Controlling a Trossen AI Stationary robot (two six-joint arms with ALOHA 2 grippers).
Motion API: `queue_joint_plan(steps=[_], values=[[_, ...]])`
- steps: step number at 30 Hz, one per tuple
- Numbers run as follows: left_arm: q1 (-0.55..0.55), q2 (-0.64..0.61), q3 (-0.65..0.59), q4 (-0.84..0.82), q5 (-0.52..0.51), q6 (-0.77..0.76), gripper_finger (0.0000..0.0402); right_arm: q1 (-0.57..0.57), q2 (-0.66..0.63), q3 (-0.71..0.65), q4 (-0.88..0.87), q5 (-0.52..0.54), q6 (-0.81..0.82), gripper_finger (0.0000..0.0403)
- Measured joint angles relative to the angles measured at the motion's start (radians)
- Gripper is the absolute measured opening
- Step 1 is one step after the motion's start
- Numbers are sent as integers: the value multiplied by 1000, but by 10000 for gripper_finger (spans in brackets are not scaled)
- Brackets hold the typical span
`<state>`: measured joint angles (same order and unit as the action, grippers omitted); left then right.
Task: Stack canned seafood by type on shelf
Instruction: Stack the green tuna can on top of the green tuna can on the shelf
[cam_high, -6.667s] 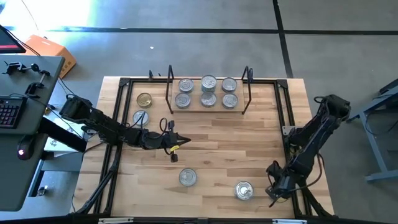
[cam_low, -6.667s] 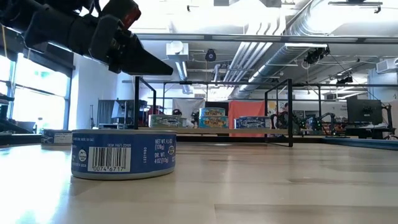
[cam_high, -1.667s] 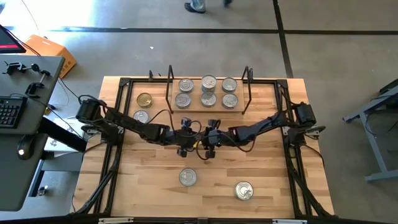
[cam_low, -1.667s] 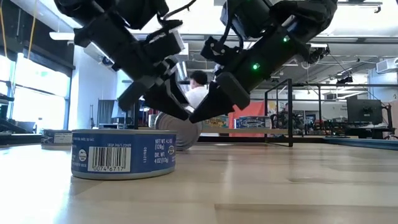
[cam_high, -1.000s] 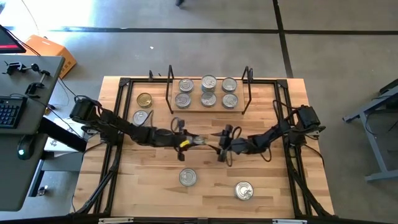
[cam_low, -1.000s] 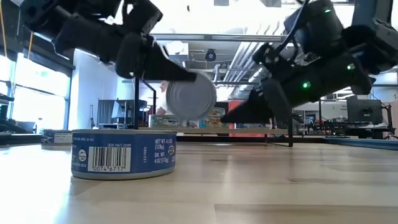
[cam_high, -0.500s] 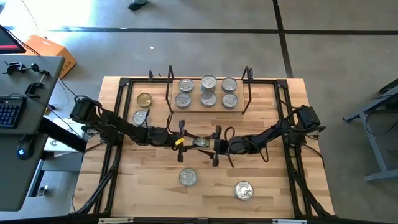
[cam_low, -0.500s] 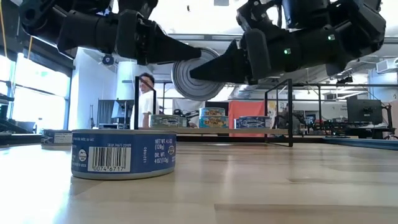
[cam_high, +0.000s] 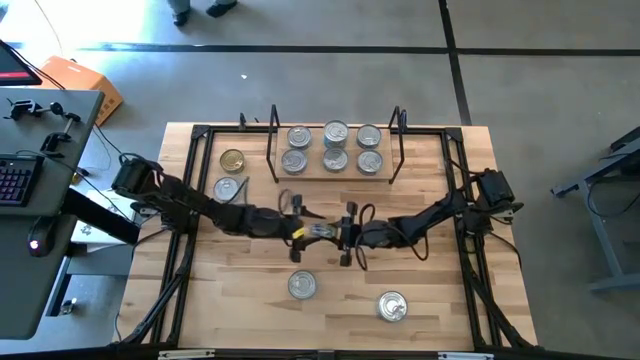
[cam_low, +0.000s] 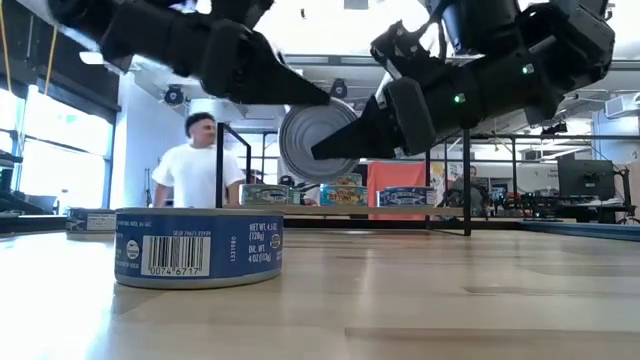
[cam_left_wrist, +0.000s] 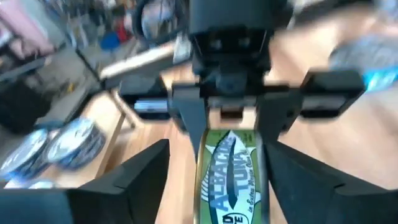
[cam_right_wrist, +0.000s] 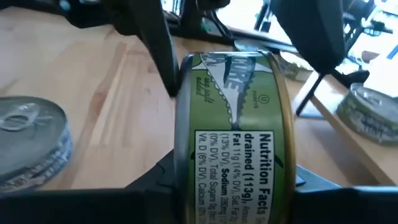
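Item: canned seafood tin, green label, one unit, short and round, turned on its edge with a flat silver face toward the table's front. Location: in the air above the middle of the table, touching no surface, directly between both sets of jaws.

Right jaws: clamped on the green-labelled tin, one finger against each flat end. They reach in on the right arm.

Left jaws: apart. Their fingers stand wider than the tin, one on each side of it, with a gap showing. They reach in on the left arm, tip to tip with the right jaws.

Shelf: beyond the jaws, at the far edge of the table. A light plank with a black wire upright at each end.

Shelved tins: more than six, silver lids, in two rows of three spots, a middle spot stacked two high.

Loose stock:
- Gold-lidded tin and silver-lidded tin: on the table behind the left jaws, off the shelf's end.
- Two silver-lidded tins: on the table on the near side of the jaws, the first just short of them and the second further off.

Background: a person in a white shirt, in the room past the table.
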<state>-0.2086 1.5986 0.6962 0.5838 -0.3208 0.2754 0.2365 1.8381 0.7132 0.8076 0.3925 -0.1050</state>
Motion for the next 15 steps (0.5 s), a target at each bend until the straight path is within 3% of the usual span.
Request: queue_joint_plan(steps=[4, 7, 15], values=[[1, 0, 136, -325, -88, 18, 255, -16, 0, 0, -36, -5, 44, 115], [10, 0, 207, -497, -85, 25, 249, -22, 0, 0, -42, -8, 48, 115], [51, 6, 222, -531, 8, 25, 206, -23, 0, 0, -43, -4, 41, 115]])
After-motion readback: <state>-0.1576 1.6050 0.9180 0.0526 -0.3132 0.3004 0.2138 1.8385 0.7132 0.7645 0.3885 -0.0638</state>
